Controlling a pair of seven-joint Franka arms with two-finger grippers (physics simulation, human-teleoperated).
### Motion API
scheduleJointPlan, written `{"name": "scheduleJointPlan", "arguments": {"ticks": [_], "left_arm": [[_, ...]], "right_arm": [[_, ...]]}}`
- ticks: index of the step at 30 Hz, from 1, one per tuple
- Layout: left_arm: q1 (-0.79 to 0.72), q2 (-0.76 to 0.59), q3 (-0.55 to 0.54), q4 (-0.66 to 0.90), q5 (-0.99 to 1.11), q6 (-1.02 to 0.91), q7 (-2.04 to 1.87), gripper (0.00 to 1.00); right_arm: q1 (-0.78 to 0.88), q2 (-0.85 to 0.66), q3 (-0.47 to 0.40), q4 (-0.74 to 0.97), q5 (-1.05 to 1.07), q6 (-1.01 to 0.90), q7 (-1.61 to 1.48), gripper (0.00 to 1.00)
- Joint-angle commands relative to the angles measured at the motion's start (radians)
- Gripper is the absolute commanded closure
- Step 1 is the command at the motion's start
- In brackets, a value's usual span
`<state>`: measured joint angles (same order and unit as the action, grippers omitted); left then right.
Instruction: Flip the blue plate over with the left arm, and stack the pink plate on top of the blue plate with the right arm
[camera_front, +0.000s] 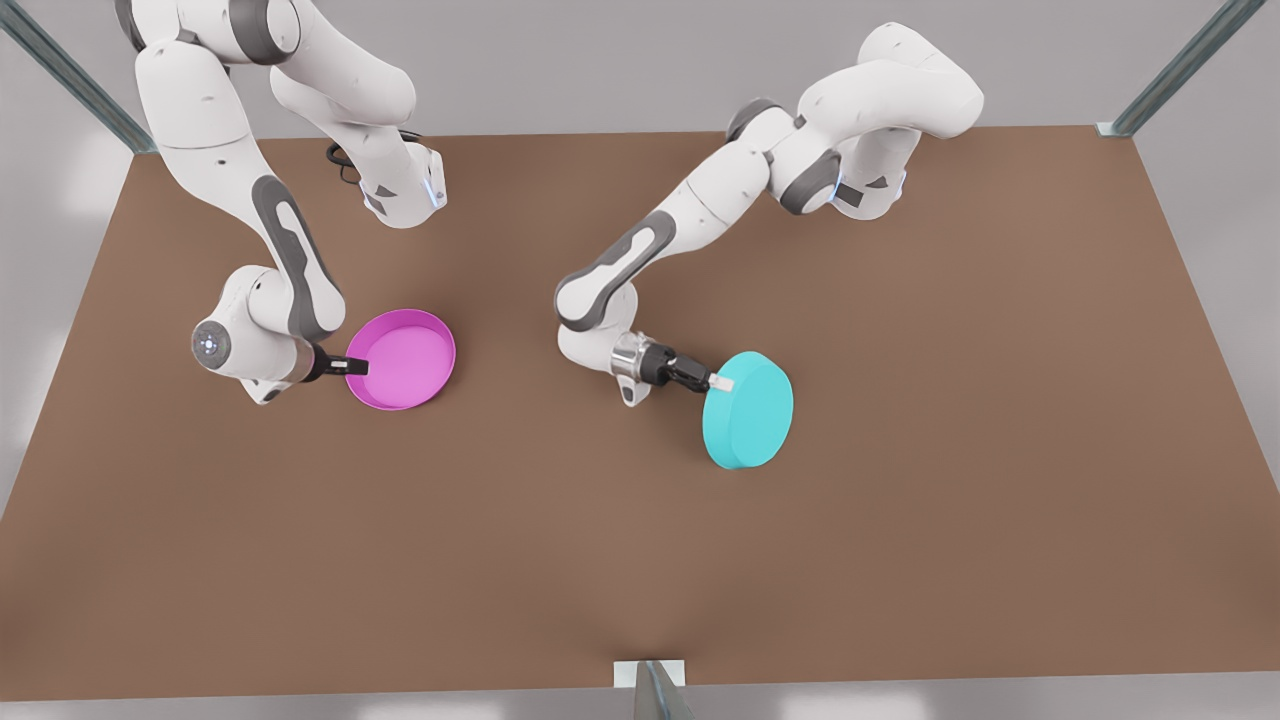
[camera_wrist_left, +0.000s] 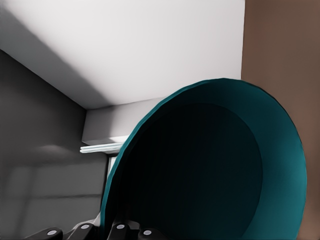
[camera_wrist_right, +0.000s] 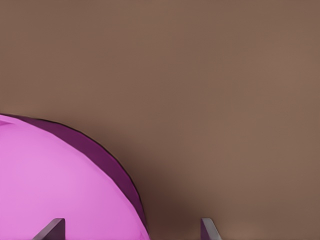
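In the left wrist view, the blue plate (camera_wrist_left: 210, 170) runs off the picture's edge, so only part of its dark hollow shows, and the left tool (camera_wrist_left: 100, 233) appears merely as finger bases at that edge; its tips are hidden by the rim. In the right wrist view, the pink plate (camera_wrist_right: 55, 185) is cut off on two sides, and the right tool (camera_wrist_right: 131, 230) shows only two fingertips (camera_wrist_right: 52, 229). In the front view, the right arm's upper part leaves the frame.
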<state>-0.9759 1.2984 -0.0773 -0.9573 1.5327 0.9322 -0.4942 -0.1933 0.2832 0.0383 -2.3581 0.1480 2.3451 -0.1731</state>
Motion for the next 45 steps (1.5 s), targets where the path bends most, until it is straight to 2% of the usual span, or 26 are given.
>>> {"name": "scheduleJointPlan", "arguments": {"ticks": [1,2,3,8,12,16,20,22,27,28,29,30,32,34,36,37,38,39,40,41,42,43,45], "left_arm": [[0.000,0.010,0.004,0.000,0.000,0.004,-0.153,0.79],[0.000,0.010,0.005,-0.003,0.000,0.004,-0.158,0.58],[0.002,0.010,0.007,-0.008,0.000,0.011,-0.201,0.00],[0.003,0.018,-0.012,0.031,-0.013,0.034,-0.233,0.00],[0.016,0.013,-0.127,0.160,-0.241,0.108,-0.438,0.00],[0.060,-0.037,-0.127,0.210,-0.505,0.402,-1.030,0.00],[0.131,-0.110,-0.125,0.218,-0.651,0.678,-1.447,0.00],[0.149,-0.110,-0.128,0.238,-0.695,0.881,-1.716,0.00],[0.183,-0.140,-0.205,0.268,-0.707,1.129,-1.955,0.00],[0.253,-0.254,-0.308,0.272,-0.756,1.088,-1.976,0.00],[0.350,-0.372,-0.320,0.259,-0.844,1.025,-1.850,0.00],[0.404,-0.398,-0.315,0.258,-0.865,0.921,-1.631,0.00],[0.643,-0.415,-0.320,0.258,-0.976,0.680,-0.974,0.00],[0.860,-0.416,-0.317,0.256,-1.082,0.476,-0.387,0.00],[1.003,-0.442,-0.315,0.256,-1.083,0.294,0.090,0.00],[1.051,-0.503,-0.317,0.256,-1.086,0.150,0.302,0.00],[1.063,-0.565,-0.315,0.258,-1.100,0.052,0.408,0.00],[1.065,-0.681,-0.314,0.253,-1.106,-0.027,0.520,0.00],[1.072,-0.862,-0.268,0.125,-1.206,-0.038,0.583,0.00],[1.076,-0.976,-0.242,-0.005,-1.270,-0.010,0.600,0.00],[1.083,-1.085,-0.222,-0.160,-1.296,0.133,0.640,0.00],[1.080,-1.146,-0.176,-0.334,-1.351,0.250,0.695,0.00],[1.079,-1.134,-0.171,-0.340,-1.375,0.251,0.749,0.00]], "right_arm": [[0.000,0.002,0.000,0.000,0.002,0.016,-0.026,0.00],[0.002,0.004,0.000,0.000,0.002,0.016,-0.028,0.00],[0.002,0.005,0.002,0.000,0.002,0.017,-0.028,0.00],[0.002,0.005,0.002,0.000,0.002,0.017,-0.026,0.00],[0.005,0.028,0.002,0.003,0.002,0.036,-0.028,0.00],[0.005,0.037,0.002,0.003,0.002,0.048,-0.026,0.00],[0.006,0.048,0.002,0.005,0.002,0.062,-0.028,0.00],[0.006,0.050,0.002,0.005,0.002,0.063,-0.031,0.00],[0.002,0.048,0.003,0.003,0.002,0.062,-0.054,0.00],[0.002,0.048,0.005,0.003,0.002,0.062,-0.054,0.18],[0.002,0.048,0.005,0.005,0.004,0.062,-0.054,0.27],[0.002,0.050,0.005,0.005,0.007,0.062,-0.054,0.31],[0.009,0.050,0.006,0.006,0.025,0.062,-0.054,0.38],[0.008,0.050,0.008,0.006,0.035,0.062,-0.054,0.49],[0.005,0.050,0.008,0.006,0.047,0.062,-0.075,0.67],[0.005,0.051,0.008,0.006,0.099,0.062,-0.129,0.73],[0.000,0.057,0.008,0.006,0.120,0.062,-0.153,0.76],[0.000,0.057,0.008,0.006,0.122,0.062,-0.160,0.79],[0.000,0.057,0.009,0.006,0.122,0.060,-0.158,0.79],[0.000,0.054,0.009,0.006,0.122,0.059,-0.160,0.79],[0.002,0.050,0.011,0.006,0.124,0.054,-0.158,0.79],[0.000,0.042,0.023,0.006,0.153,0.045,-0.160,0.79],[-0.003,0.016,0.035,0.008,0.195,-0.006,-0.180,0.79]]}}
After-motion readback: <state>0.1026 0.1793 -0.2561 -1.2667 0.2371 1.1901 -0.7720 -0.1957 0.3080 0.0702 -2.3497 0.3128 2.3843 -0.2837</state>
